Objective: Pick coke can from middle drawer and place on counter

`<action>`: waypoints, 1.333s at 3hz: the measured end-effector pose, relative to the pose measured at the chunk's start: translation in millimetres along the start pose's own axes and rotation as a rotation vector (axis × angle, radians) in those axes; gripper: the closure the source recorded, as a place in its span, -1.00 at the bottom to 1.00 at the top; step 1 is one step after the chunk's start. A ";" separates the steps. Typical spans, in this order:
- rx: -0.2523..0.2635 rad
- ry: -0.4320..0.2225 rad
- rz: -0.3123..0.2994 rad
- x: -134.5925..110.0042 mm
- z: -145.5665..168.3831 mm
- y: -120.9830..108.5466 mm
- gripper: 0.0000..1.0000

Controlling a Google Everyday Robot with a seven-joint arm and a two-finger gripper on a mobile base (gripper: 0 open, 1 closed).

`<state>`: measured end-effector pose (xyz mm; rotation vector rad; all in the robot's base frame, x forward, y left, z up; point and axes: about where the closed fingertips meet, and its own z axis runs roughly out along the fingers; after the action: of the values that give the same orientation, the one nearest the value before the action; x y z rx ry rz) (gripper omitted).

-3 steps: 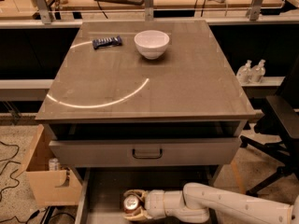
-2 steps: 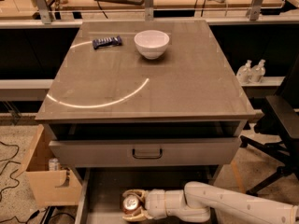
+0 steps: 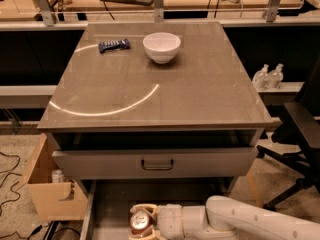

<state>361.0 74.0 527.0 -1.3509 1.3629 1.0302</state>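
Note:
The coke can (image 3: 140, 221), red-brown with a silver top, is being lifted out of the open middle drawer (image 3: 106, 208) at the bottom of the camera view. My gripper (image 3: 142, 222) reaches in from the right on a white arm (image 3: 235, 221). Its pale fingers (image 3: 143, 208) wrap around the can and are shut on it. The can's lower part is hidden by the near finger. The counter (image 3: 200, 91) is the glossy grey-brown top above, with a curved streak of light.
A white bowl (image 3: 161, 46) and a blue wrapped bar (image 3: 114, 45) lie at the back of the counter. A shut drawer front with a dark handle (image 3: 157, 164) overhangs the open drawer. A cardboard box (image 3: 50, 199) stands at left, and an office chair (image 3: 300, 134) and bottles (image 3: 268, 76) at right.
The gripper and the can have risen. Nothing else has moved.

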 end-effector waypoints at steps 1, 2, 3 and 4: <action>0.034 0.035 -0.004 -62.1 -20.8 23.1 1.00; 0.049 0.057 0.005 -128.8 -38.5 35.4 1.00; 0.077 0.082 -0.010 -192.6 -53.6 35.2 1.00; 0.107 0.122 -0.050 -253.7 -62.1 23.8 1.00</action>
<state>325.4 70.7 786.9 -1.3791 1.4455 0.8418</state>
